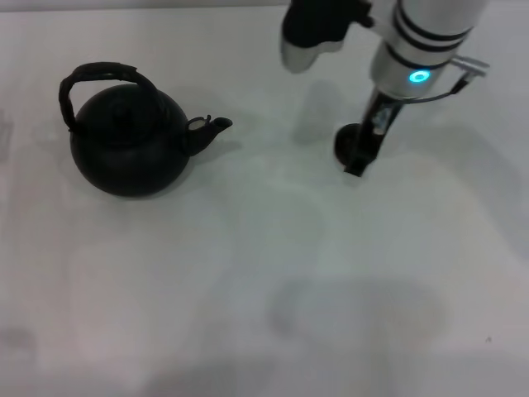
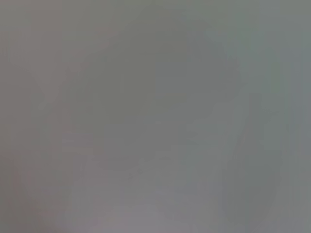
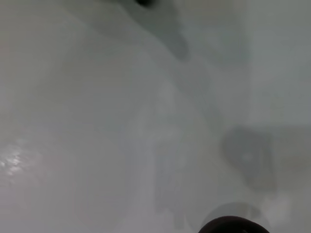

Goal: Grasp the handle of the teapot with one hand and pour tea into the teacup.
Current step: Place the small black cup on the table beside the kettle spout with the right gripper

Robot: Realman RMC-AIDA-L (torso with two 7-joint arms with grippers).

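Observation:
The teapot [image 1: 128, 145] is a round matte black pot on the left of the white table [image 1: 264, 273]. Its short spout [image 1: 213, 128] points right and its lid is on. The handle [image 1: 99, 78] arches over its top with nothing touching it. The teacup [image 1: 344, 144], small and black, is at the right, partly hidden behind my right gripper [image 1: 357, 165], which holds it and carries it along. A dark round edge, likely the teacup [image 3: 228, 225], shows in the right wrist view. My left gripper is out of view; its wrist view shows only blank surface.
My right arm's silver wrist with a lit blue ring [image 1: 420, 77] hangs over the back right of the table. A wide stretch of bare table lies between the teapot's spout and the teacup.

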